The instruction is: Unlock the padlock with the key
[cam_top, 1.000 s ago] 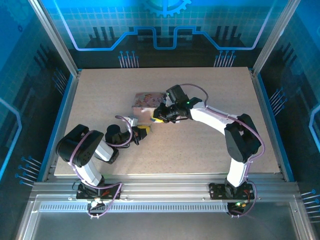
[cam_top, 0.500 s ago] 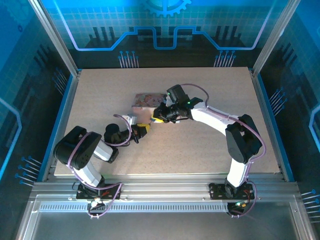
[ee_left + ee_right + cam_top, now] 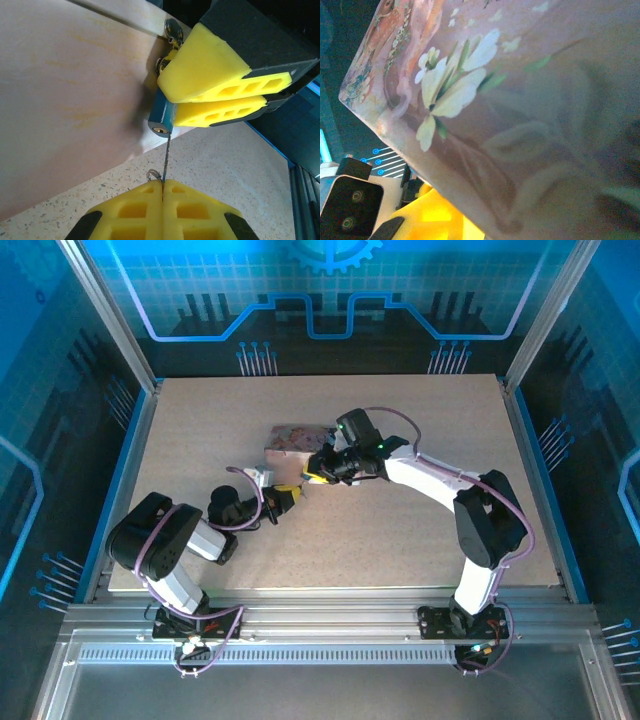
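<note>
Left wrist cam was the useful one. The left hand (image 3: pixel 162 189) was clamped tight on the key (image 3: pixel 166 155), with the blade running nearly straight up the frame and its tip aimed at the keyhole end of the padlock (image 3: pixel 161 116). The tip met the lock just beside the hole, and I couldn't tell if it was in. The right hand (image 3: pixel 172 100) pinched the padlock against the pink tin (image 3: pixel 75 90). On the top cam both hands met at the tin's near side on the counter (image 3: pixel 420 430), lock and key too tiny to make out.
</note>
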You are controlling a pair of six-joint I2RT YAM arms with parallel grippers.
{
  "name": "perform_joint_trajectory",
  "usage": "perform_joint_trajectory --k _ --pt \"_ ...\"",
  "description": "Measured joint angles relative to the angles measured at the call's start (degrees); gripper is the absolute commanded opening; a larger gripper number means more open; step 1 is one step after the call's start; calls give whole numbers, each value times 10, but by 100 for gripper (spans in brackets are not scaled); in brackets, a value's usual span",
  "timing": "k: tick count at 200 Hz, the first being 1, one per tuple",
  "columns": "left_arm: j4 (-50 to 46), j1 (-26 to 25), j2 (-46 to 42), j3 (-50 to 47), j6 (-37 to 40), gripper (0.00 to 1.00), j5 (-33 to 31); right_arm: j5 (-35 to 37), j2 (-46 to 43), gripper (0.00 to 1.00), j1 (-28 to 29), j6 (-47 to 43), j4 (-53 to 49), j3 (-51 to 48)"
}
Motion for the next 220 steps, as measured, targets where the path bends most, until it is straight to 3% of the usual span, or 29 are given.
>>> perform_joint_trajectory --k 220 --pt "0 2 -1 7 -14 0 14 -24 -9 4 -8 15 20 -17"
